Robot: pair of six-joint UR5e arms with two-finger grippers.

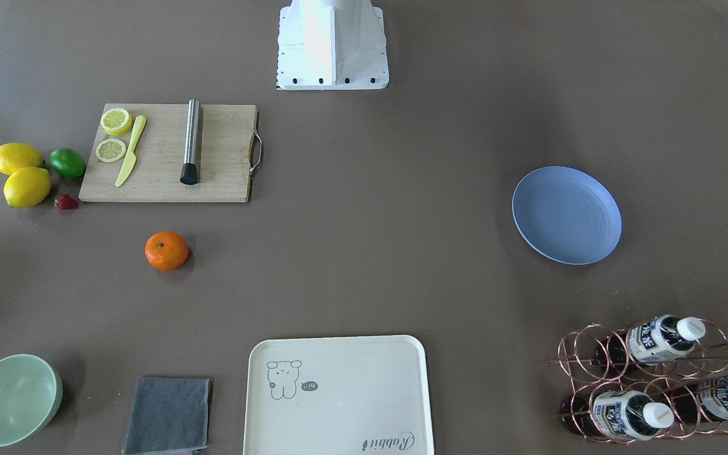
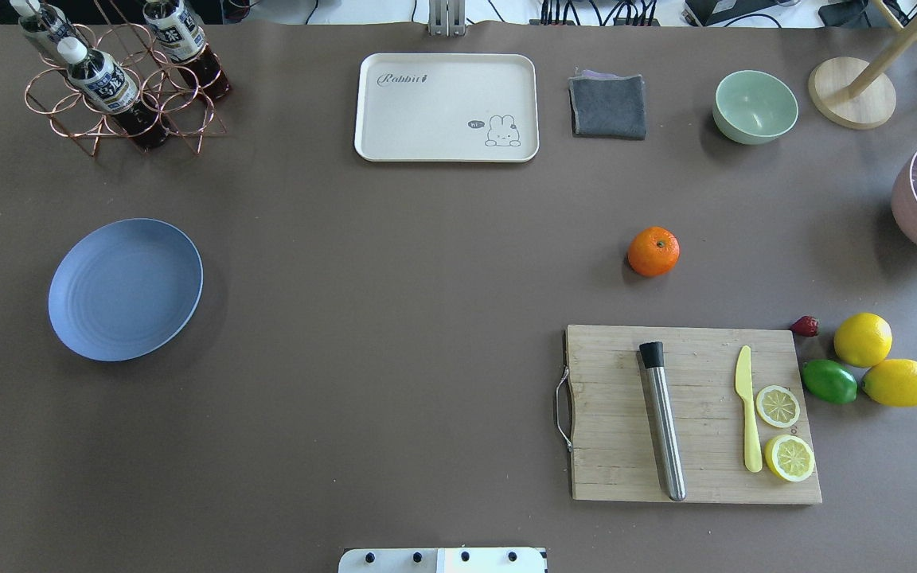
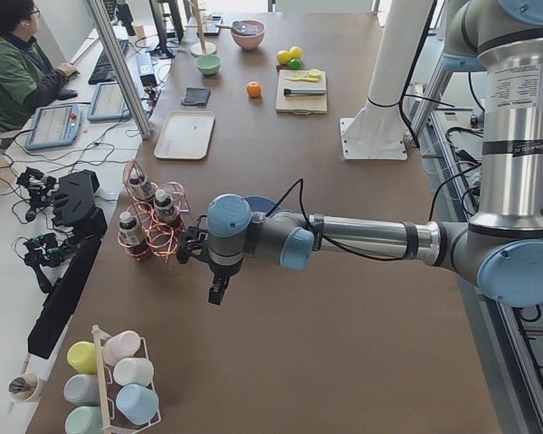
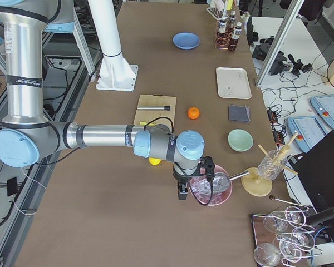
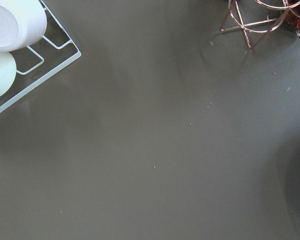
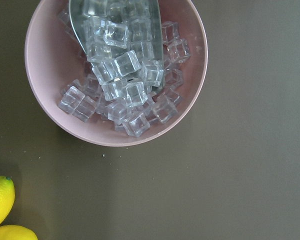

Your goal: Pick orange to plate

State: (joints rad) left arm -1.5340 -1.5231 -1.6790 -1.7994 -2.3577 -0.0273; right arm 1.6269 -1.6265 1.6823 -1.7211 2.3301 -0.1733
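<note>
The orange [image 1: 166, 251] [image 2: 653, 251] lies alone on the brown table, just beyond the cutting board. Far across the table rests the blue-grey plate [image 1: 566, 215] [image 2: 125, 289], with nothing on it. Neither gripper appears in the overhead or front views. In the exterior left view my left gripper [image 3: 215, 294] hangs over bare table near the bottle rack, close to the plate's end. In the exterior right view my right gripper [image 4: 182, 193] hovers beside the pink ice bowl [image 4: 210, 189], well away from the orange [image 4: 193, 113]. I cannot tell whether either gripper is open or shut.
A wooden cutting board [image 2: 693, 414] carries a steel muddler, a yellow knife and lemon slices. Lemons [image 2: 863, 340], a lime [image 2: 829, 381] and a strawberry sit beside it. A cream tray [image 2: 446, 107], grey cloth [image 2: 607, 105], green bowl [image 2: 755, 106] and copper bottle rack [image 2: 120, 79] line the far edge.
</note>
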